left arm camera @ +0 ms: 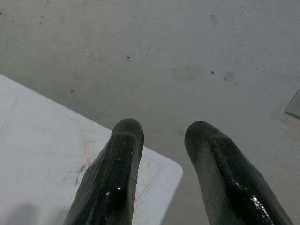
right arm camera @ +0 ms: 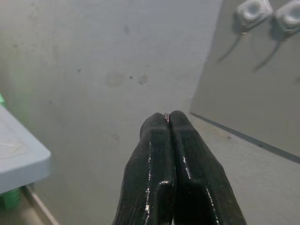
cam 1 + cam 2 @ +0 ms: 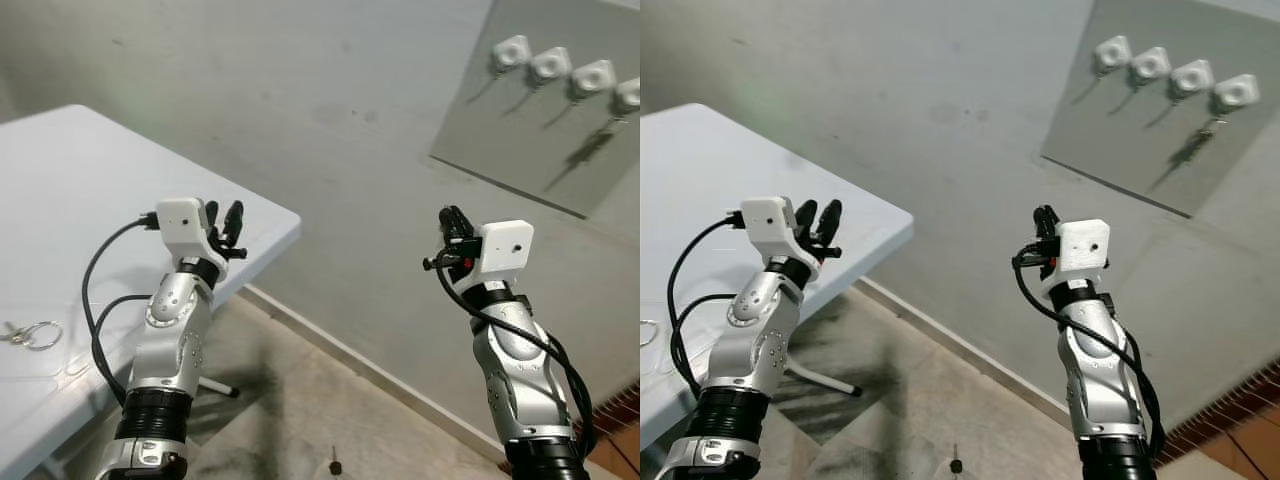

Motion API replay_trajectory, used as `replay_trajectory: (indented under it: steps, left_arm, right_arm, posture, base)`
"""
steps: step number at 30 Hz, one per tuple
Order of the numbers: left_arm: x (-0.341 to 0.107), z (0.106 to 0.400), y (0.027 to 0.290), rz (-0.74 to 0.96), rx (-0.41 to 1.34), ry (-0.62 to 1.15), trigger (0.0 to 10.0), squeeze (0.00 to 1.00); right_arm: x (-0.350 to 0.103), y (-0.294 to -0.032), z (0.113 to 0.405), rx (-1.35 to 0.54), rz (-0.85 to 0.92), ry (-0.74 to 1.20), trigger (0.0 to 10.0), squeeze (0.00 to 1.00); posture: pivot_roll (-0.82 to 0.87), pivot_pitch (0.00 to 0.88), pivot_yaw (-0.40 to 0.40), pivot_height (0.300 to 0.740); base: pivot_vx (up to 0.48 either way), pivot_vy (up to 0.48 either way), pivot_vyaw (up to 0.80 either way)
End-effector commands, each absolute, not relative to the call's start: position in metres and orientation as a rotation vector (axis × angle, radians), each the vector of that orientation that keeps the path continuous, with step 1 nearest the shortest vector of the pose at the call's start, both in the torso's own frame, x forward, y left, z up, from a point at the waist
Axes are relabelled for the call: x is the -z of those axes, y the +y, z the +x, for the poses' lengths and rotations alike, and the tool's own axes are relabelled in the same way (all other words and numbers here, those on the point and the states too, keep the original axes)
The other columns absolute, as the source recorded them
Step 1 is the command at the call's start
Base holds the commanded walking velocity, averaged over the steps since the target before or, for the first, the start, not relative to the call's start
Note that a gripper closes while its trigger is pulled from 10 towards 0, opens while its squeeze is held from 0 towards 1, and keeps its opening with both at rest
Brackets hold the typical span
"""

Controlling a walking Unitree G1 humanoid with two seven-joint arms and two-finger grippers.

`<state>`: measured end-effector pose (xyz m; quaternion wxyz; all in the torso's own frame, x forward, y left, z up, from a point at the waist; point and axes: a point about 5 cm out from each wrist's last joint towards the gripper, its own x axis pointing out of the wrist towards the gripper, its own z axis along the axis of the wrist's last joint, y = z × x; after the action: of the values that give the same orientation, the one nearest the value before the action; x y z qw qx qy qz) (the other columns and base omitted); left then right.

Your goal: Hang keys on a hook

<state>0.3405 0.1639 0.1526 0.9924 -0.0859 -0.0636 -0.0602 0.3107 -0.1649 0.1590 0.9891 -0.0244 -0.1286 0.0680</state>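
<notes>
Grey plastered wall backs the scene, with a pale panel point(image 3: 520, 140) fixed to it above and to the right of the right tool point(image 3: 455, 225). The panel carries a row of four white hooks point(image 3: 552, 66). A dark, key-shaped form point(image 3: 1193, 146) hangs under the hook farthest from the left tool point(image 3: 228, 218); whether it is a bunch of keys or only a shadow cannot be told.

The right tool is raised in open air before the wall, below and to the left of the panel and touching nothing. Its two black fingers point(image 2: 192, 159) are pressed together along their length. A thin glint of metal point(image 2: 166, 115) shows at the very tips, too small to identify.

The left tool is lifted above the corner of the white worktop point(image 3: 80, 180), its fingers point(image 1: 112, 183) spread with a clear gap between them and nothing in it.

A key ring point(image 3: 35, 335) with its keys lies flat on the worktop (well short of and to the left of the left tool, near the worktop's near edge), apart from both tools.

Below the tools, a tiled floor point(image 3: 300, 400) meets the wall, and a small dark object point(image 3: 335, 466) sits on it between the two arms.
</notes>
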Motion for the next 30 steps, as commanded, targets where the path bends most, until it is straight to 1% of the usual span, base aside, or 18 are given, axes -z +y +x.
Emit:
replay_trajectory:
  steps: [1, 24, 30]
  left_arm:
    - [-0.1585, 0.3429, 0.1601, -0.172, 0.127, -0.141, 10.0, 0.0]
    - [-0.1581, 0.3431, 0.1587, -0.177, 0.141, -0.128, 10.0, 0.0]
    - [-0.158, 0.3413, 0.1576, -0.178, 0.145, -0.124, 10.0, 0.0]
  right_arm:
    - [-0.1634, -0.1685, 0.3135, -0.11, -0.04, -0.27, 10.0, 0.0]
    - [-0.1622, -0.17, 0.3106, -0.078, -0.019, -0.268, 10.0, 0.0]
    - [-0.1614, -0.1678, 0.3088, -0.067, -0.006, -0.266, 10.0, 0.0]
  posture:
    - [0.1, 0.0, -0.078, 0.74]
    - [0.09, 0.0, -0.062, 0.74]
    - [0.1, 0.0, -0.045, 0.74]
  base:
    - [0.0, 0.0, -0.78]
    - [0.0, 0.0, -0.78]
    - [0.0, 0.0, -0.78]
